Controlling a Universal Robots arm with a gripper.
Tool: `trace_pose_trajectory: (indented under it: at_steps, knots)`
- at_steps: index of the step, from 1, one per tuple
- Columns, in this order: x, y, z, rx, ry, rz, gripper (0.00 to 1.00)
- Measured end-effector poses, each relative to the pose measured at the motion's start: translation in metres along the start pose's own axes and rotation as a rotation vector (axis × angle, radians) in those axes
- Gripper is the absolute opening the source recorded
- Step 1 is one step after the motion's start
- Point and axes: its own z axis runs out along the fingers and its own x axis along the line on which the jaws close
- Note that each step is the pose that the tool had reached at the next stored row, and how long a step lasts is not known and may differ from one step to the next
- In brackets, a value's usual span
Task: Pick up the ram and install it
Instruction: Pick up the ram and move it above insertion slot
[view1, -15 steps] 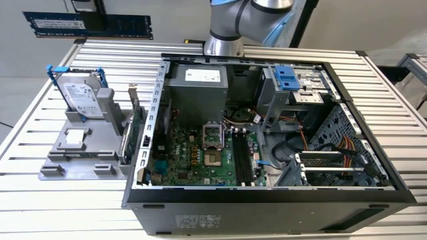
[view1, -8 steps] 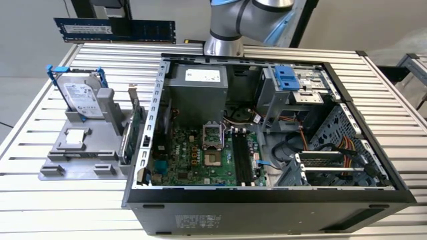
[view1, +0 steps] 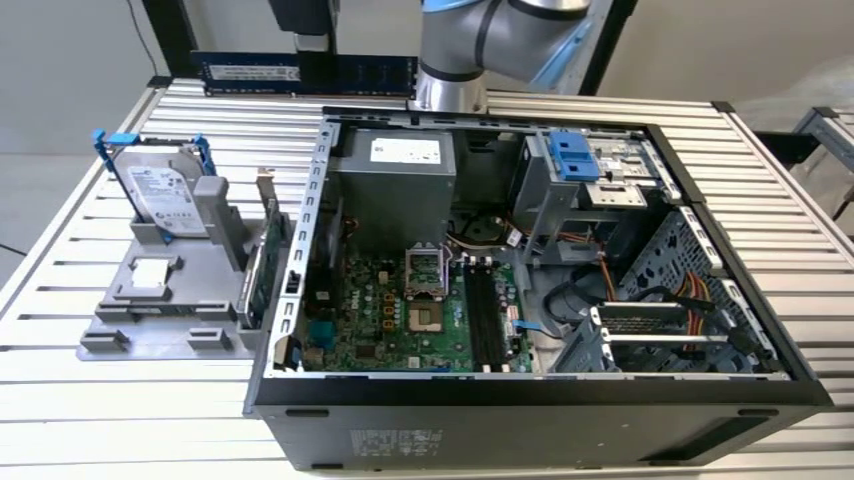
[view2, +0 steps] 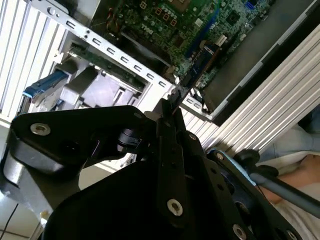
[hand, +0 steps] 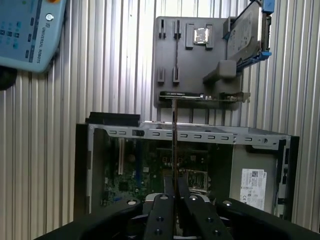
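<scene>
The ram (view1: 254, 73) is a long dark blue stick that hangs level in the air above the back of the table, behind the open computer case (view1: 287, 300). My gripper (view1: 310, 58) is shut on its middle from above. In the first wrist view the ram (hand: 173, 135) runs edge-on as a thin dark line out from between the fingertips of the gripper (hand: 175, 189), over the case wall. The motherboard (view1: 387, 310) lies inside the case, with long black memory slots (view1: 481, 318) beside the processor socket. In the second wrist view the gripper (view2: 170, 107) points towards the case's edge.
A grey fixture (view1: 160, 300) stands at the exterior view's left of the case and holds a hard drive in a blue frame (view1: 163, 195), a green expansion card (view1: 274, 250) and a small chip. A teach pendant (hand: 27, 30) lies on the slatted table (view1: 120, 420).
</scene>
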Motion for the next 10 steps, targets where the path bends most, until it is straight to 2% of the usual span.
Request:
trace_pose_trajectory:
  at_steps: [10]
  knots:
    - [-0.0024, -0.0457, 0.0089, 0.0000, 0.0001, 0.000, 0.00]
